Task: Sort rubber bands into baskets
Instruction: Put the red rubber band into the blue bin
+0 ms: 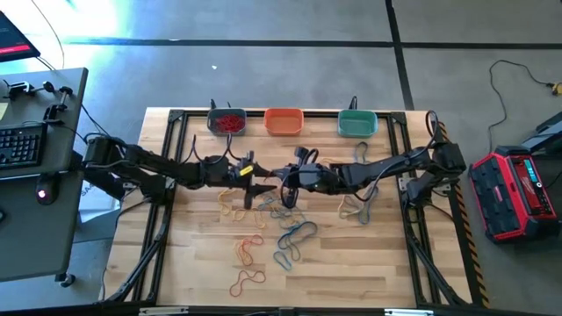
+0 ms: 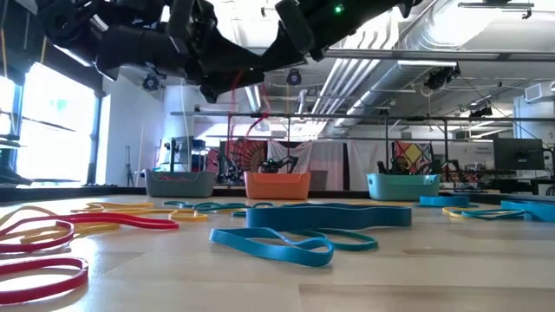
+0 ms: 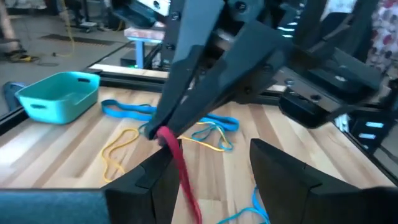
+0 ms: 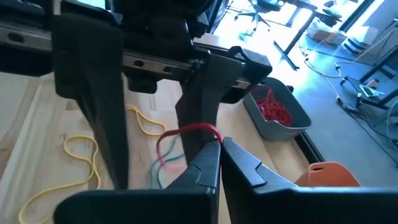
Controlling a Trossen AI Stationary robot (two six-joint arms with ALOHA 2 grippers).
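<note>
The two arms meet above the middle of the tabletop. The right pincer is fully closed, and its tips pinch a red rubber band. The left pincer stands partly open; the red band hangs down just beside one of its fingers, and contact cannot be confirmed. This reads as a handover, with the band now carried by the right arm alone.

The relation that governs the next move: the grey-blue basket, which already contains red bands, lies at the far edge of the tabletop, toward the left arm's side of the meeting point. The left arm is nearer to it than the right arm. The held band hangs with its long axis roughly vertical.

Count of baskets: three in one row along the far edge, namely the grey-blue one, the orange basket and the teal basket.

Loose bands on the tabletop: red, yellow and blue loops, roughly a dozen. They overlap, so an exact count per colour cannot be given.
</note>
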